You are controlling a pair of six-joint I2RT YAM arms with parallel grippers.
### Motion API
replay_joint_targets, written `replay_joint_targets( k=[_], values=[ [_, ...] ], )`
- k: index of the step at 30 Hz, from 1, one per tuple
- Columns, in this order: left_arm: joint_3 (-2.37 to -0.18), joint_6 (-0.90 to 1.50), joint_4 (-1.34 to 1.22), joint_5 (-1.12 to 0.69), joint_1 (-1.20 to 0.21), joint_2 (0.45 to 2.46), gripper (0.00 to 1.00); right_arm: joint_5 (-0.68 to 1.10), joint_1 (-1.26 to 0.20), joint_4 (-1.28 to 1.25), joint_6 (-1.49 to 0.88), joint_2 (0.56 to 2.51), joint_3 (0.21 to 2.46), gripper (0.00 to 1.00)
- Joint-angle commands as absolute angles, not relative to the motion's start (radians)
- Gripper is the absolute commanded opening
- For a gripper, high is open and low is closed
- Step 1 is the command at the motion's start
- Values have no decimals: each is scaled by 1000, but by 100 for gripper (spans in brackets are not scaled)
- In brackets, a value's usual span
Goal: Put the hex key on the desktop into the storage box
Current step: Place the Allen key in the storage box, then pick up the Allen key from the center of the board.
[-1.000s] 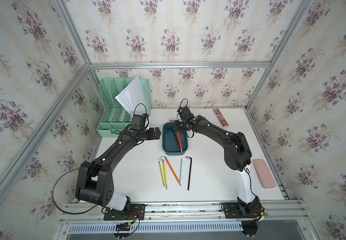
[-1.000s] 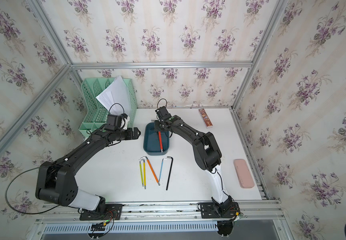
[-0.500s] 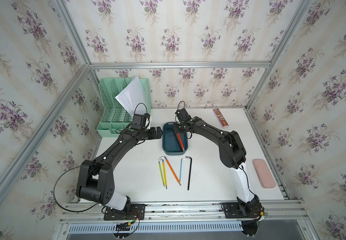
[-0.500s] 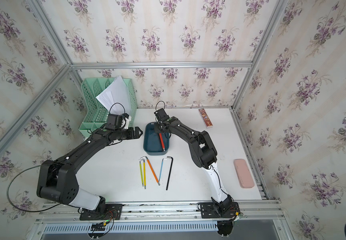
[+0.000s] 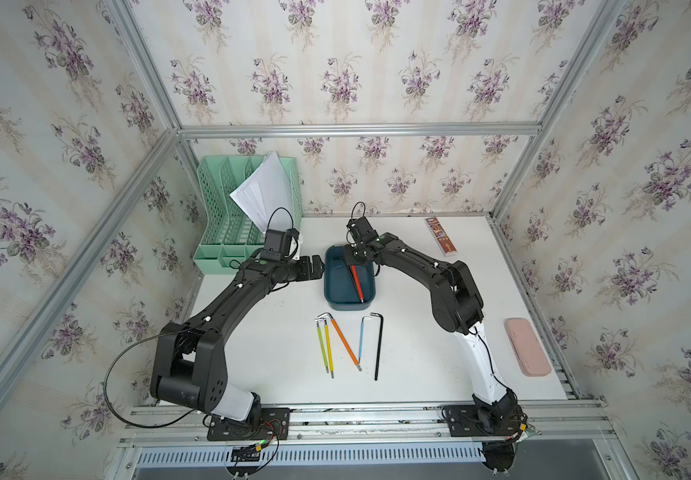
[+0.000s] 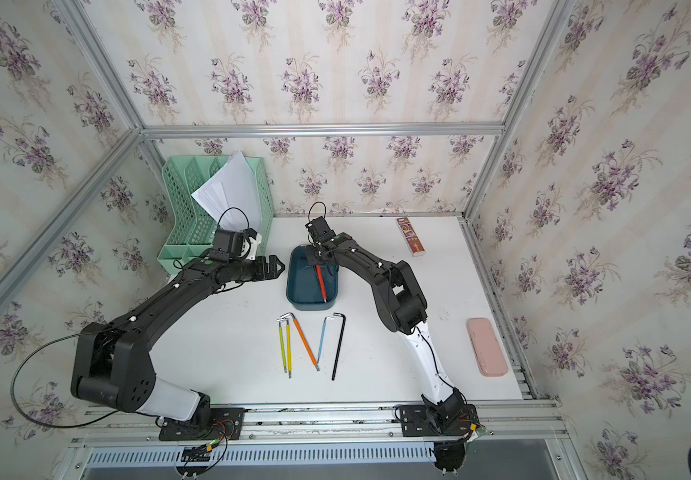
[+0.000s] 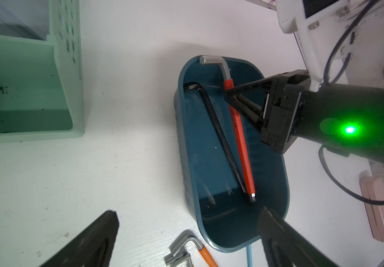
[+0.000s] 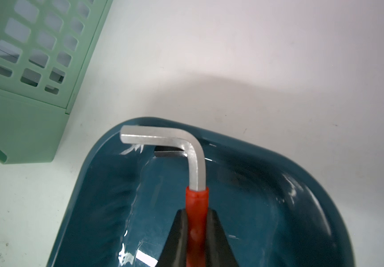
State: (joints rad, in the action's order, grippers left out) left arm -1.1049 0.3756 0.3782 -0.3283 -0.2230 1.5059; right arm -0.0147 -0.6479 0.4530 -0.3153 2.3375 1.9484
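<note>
Here, the right hand (image 8: pixel 196 211) is clamped on the red hex key (image 8: pixel 196 198), its 2 fingers (image 8: pixel 178 235) pressing either side of the red sleeve just short of the bare silver bend. The key sits inside the storage box (image 8: pixel 301 208) — the bend pokes out ahead of the fingertips, by the box rim, and the long end slants away below the hand toward the box floor. In the left wrist view that lower tip ends beside the tip of a dark hex key (image 7: pixel 221 136), which lies in the box just beside the right hand's fingertips (whether the 2 tips touch I cannot tell).

The left hand (image 6: pixel 278 266) holds nothing: its fingers (image 7: pixel 94 240) stand wide apart. It hovers just beside the box's side wall, while the right hand reaches into the box.

Well apart from both hands, past the end of the box farthest from the right hand's fingertips, 5 keys lie on the desk (image 5: pixel 273 353): a green hex key (image 5: pixel 322 347) and a yellow hex key (image 5: pixel 328 347) side by side, an orange hex key (image 5: pixel 345 343) angled away from them, then a blue hex key (image 5: pixel 361 338) and a black hex key (image 5: pixel 378 345). Behind the left hand stands a mint-green file rack (image 5: pixel 219 232) — a pink case (image 5: pixel 526 347) lies far out past the right arm's elbow.
</note>
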Motion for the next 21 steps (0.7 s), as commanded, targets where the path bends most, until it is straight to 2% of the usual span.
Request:
replay_joint_targets(
  k=[1,5,7,11,14,21],
  values=[
    [-1114,373,374,-325,-223,1514,99,-14,-647,462,-307,2336,1944,3],
    [-1132,374,379,-330,-224,1532,99,-17,-648,471,-303,2328,1943,35],
    [-1137,376,377,-337,-225,1538,99,-18,-648,483,-306,2315,1943,42],
    [-1135,377,370,-342,-229,1551,99,-23,-648,476,-309,2245,1892,50],
    [-1122,381,361,-341,-234,1555,99,-44,-648,445,-310,2162,1809,53],
    [-1093,352,348,-314,-239,1550,99,-125,-649,315,-344,1854,1464,57]
  ],
)
